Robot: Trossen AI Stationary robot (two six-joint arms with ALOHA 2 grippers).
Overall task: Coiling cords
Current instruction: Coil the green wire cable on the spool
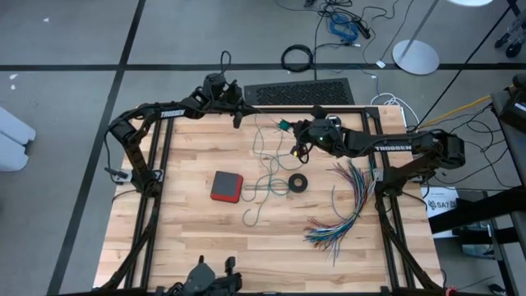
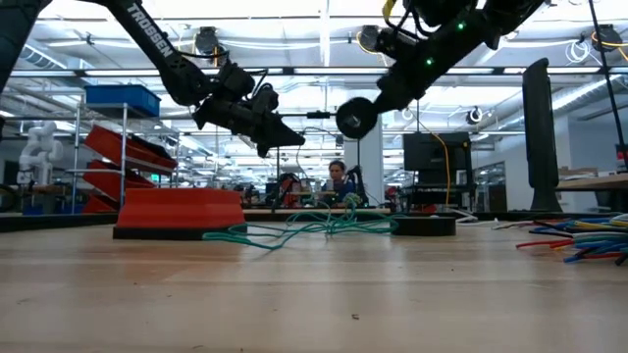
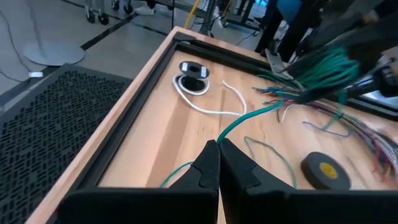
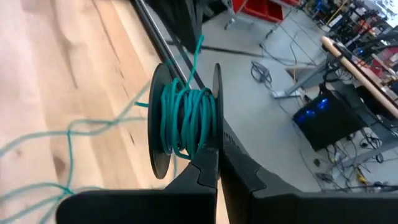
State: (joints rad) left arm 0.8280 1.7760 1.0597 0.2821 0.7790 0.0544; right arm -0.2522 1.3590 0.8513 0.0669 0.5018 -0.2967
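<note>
Bench (image 1: 205, 238): pale wood planks inside a dark frame, both arms raised above its far half.

Left arm: reaches in from the left edge toward the far edge. Left tool (image 3: 218, 163) closed, fingers pinched on the teal cord (image 3: 249, 118), just inside the far edge near its middle.

Right arm: reaches in from the right edge toward the far middle. Right tool (image 4: 218, 167) closed, gripping a black spool (image 4: 160, 124) by its rim, well above the bench. Several turns of teal cord (image 4: 186, 121) wound on the spool; a strand runs from it up toward the left tool.

Wire bundle (image 1: 345, 205): multicoloured, fanned out along the right edge.

Red block (image 1: 226, 186): flat, square, near the bench centre, slightly toward the left edge.

Teal cord, remainder (image 1: 265, 185): loose loops lying on the bench between the red block and the tape ring, with a tail trailing toward the near edge; a strand rises from it to the tools.

White cord (image 3: 205, 102): lying slack by the far edge toward the right corner, looped beside a small round black-and-white piece (image 3: 193, 70) resting on the bench.

Tape ring (image 1: 298, 182): black, flat on the bench, just beyond the teal loops toward the right edge.
</note>
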